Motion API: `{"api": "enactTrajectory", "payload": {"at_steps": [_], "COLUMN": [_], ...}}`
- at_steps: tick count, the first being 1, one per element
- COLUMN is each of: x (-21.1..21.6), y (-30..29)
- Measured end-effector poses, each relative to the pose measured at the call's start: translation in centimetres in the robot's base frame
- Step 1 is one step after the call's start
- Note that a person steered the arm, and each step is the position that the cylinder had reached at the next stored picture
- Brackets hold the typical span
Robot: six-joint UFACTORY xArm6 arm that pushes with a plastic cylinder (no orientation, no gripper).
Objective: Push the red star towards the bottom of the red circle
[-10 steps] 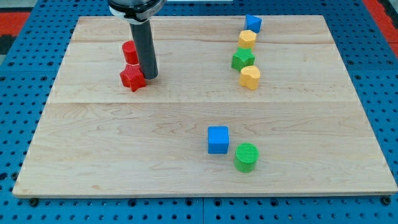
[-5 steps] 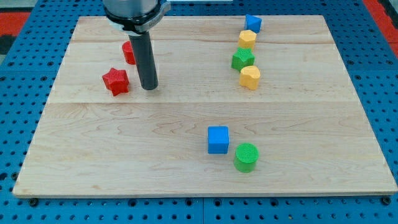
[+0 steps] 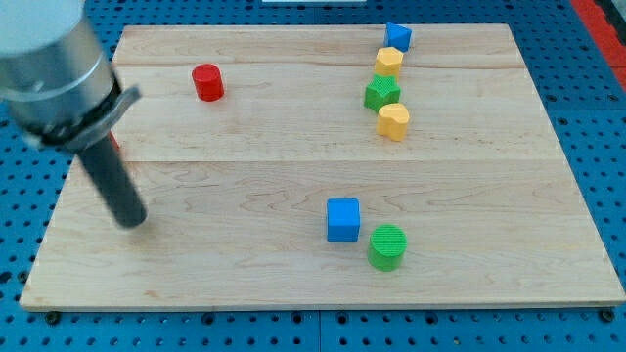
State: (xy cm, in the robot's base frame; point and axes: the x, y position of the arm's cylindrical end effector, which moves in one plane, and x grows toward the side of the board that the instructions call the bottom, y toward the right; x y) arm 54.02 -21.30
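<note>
In the camera view you see the wooden counter (image 3: 293,176) on a blue pegboard base (image 3: 597,117). The dark rod (image 3: 110,181) leans in from the view's upper left, and my tip (image 3: 130,221) rests on the counter near its left edge, in the lower half. The end effector is only this bare rod, with no jaws, so it grasps nothing and my tip touches no block.

You can pick out the red circle (image 3: 207,82) standing alone in the upper left part of the counter, well above and to the right of my tip. Of the red star (image 3: 115,143) you get only a thin red sliver showing beside the rod's upper part, near the counter's left edge. The rest is hidden behind the arm, so its shape cannot be made out here. That sliver lies below and to the left of the red circle, well apart from it.

At the view's upper right you find a column of four blocks close together: a blue block (image 3: 397,37) at the top, then a yellow block (image 3: 389,61), a green star (image 3: 382,94) and a second yellow block (image 3: 393,121). Lower down, right of centre, a blue cube (image 3: 343,219) sits just beside a green cylinder (image 3: 387,246), which lies to its lower right. Both are well to the right of my tip.
</note>
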Motion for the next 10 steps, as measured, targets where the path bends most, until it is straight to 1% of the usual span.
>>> {"api": "enactTrajectory", "payload": {"at_steps": [1,2,3,4,5,6,7,8,9,10], "x": [-1.5,-4.1,-10.0,-11.7,-12.2,-13.7,-13.2,-12.9,-15.7,-16.4], "y": [-9.1,-9.1,-5.8,-6.0,-3.3,0.8,1.6,-1.7,-3.3,-1.6]}}
